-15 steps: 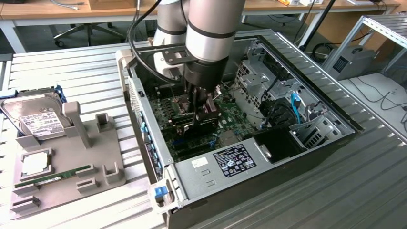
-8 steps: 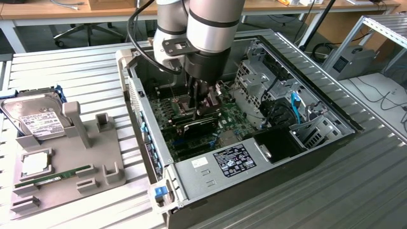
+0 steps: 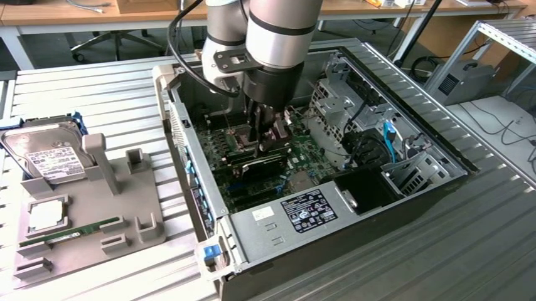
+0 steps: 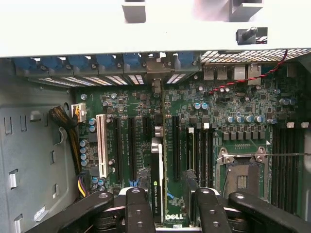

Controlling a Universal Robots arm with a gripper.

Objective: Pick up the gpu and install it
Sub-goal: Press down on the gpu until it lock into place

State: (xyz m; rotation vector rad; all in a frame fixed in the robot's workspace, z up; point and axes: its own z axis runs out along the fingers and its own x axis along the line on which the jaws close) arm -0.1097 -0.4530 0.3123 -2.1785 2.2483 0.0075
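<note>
The gpu (image 4: 156, 170) stands on its edge among the expansion slots of the motherboard (image 4: 233, 104), seen edge-on as a thin pale strip with small print. Its far end lines up with the case's rear slot openings. My gripper (image 4: 167, 194) straddles the card's near end and is open: one finger (image 4: 138, 206) lies close beside the card, while the other finger (image 4: 199, 204) stands off with a gap that shows the board. In the exterior view the gripper (image 3: 266, 139) reaches down into the open computer case (image 3: 277, 216), just above the dark gpu (image 3: 261, 164).
A grey fixture (image 3: 125, 207) at the exterior view's left carries a silver hard drive (image 3: 50, 157), a green RAM stick (image 3: 69, 235) and a square chip (image 3: 46, 214). Drive cages and cables (image 3: 390, 141) crowd the case's far side. An empty CPU socket (image 4: 241, 177) sits near the fingers.
</note>
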